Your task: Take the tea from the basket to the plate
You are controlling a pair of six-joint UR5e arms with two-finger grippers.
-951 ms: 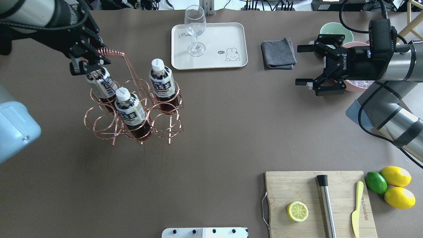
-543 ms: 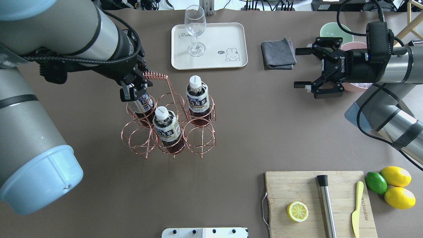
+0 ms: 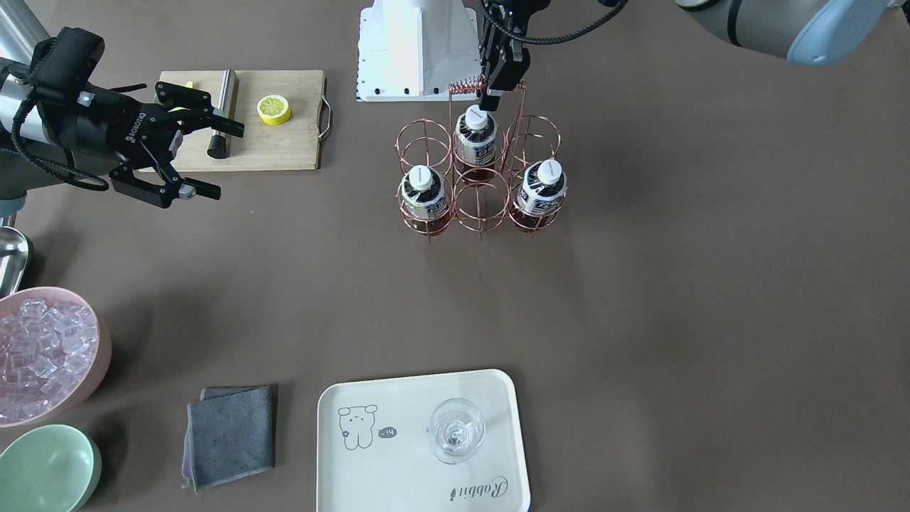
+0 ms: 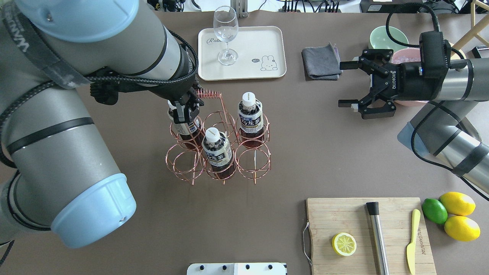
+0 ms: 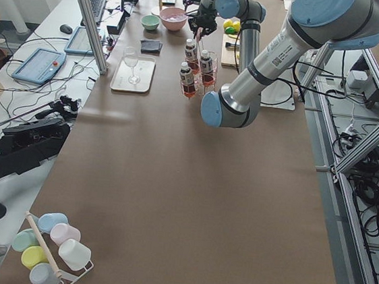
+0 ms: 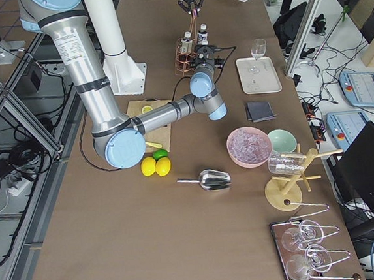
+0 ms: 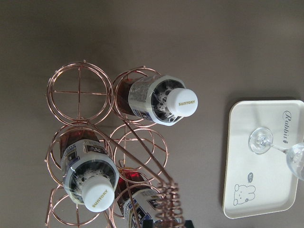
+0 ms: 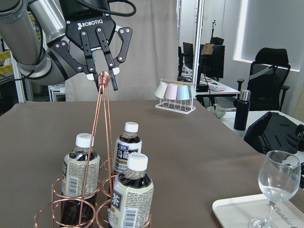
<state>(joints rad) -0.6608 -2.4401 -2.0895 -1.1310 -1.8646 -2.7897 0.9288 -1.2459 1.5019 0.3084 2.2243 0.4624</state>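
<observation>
I had the left gripper (image 8: 107, 81) clamped on the coiled wire handle (image 4: 209, 93) of the rose-gold wire basket (image 4: 218, 125), its two fingers pinched tight around the coil from above. Three small clear bottles of dark brown tea, white-capped, stood upright in the basket's ring cells. In the row farther from the robot, one tea bottle (image 4: 249, 114) sat in the right end cell. Another (image 3: 544, 186) sat in the left end cell, partly hidden under the gripper in the overhead view. The third (image 4: 217, 147) stood in the middle cell of the near row.

The cream-white rectangular plate (image 4: 248, 46), with its line-drawn cartoon animal, lay beyond the basket and well apart from it. A clear stemmed wine glass (image 4: 226, 34) stood on its left part.

The right gripper (image 4: 341, 84) hung over the table (image 4: 305, 152) far to the right, jaws spread wide and holding nothing, near a folded grey cloth (image 4: 321, 61). I could not tell whether the basket's feet touched the table.
</observation>
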